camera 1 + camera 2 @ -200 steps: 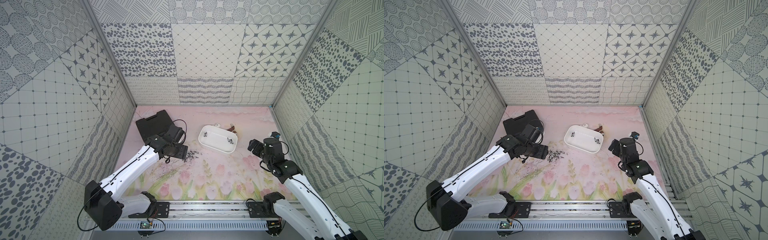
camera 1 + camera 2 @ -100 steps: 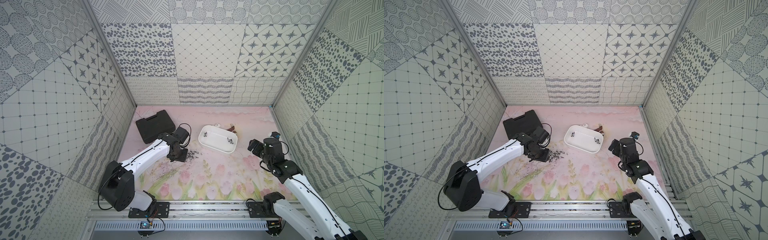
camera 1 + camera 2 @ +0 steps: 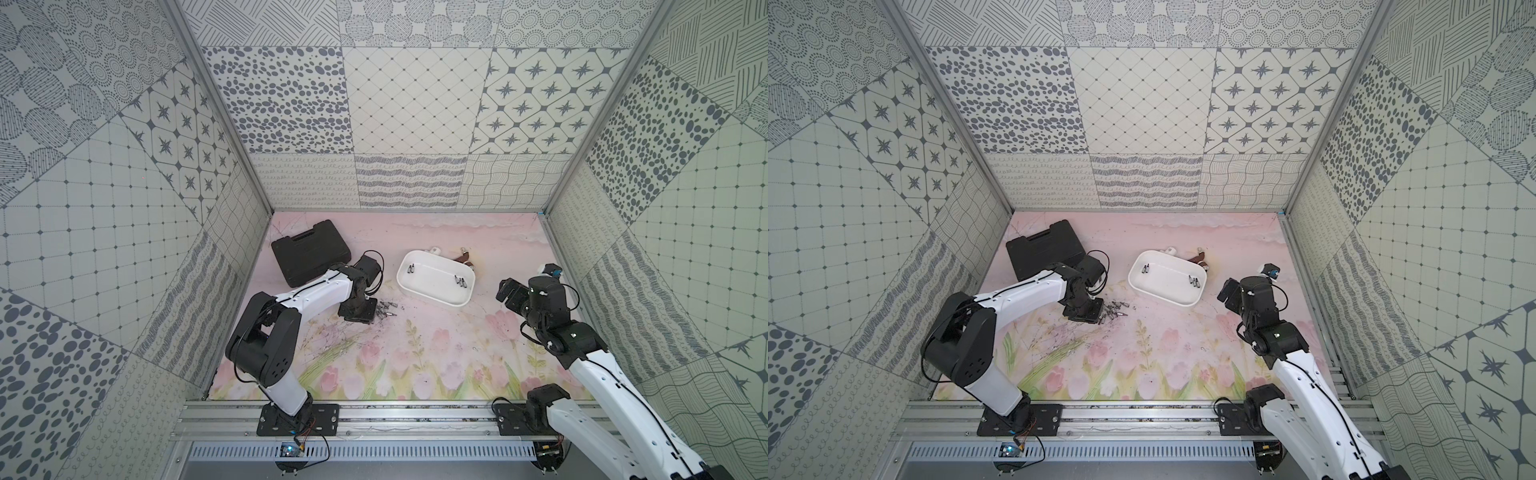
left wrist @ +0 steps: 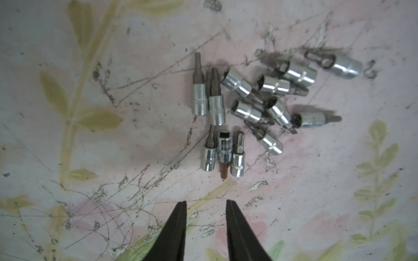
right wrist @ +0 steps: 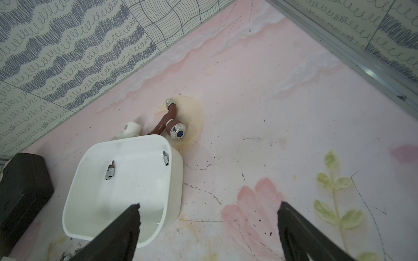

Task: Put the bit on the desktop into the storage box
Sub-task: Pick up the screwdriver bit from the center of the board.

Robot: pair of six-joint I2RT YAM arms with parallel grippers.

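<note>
- We are on the pick-up step: the left jaws are hanging just short of the bits piled on the table, narrowly parted and gripping nothing.
- The right jaws are waiting, wide and empty, near the storage box.
- Next, we judge, we are needing to straddle one bit alone from the nearest three.

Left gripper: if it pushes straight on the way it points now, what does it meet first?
Probably the middle bit of the nearest three, brown tip first, lying roughly in line with the gap of the left gripper. Height is unclear; angled down, it might touch the desktop sooner.
</note>
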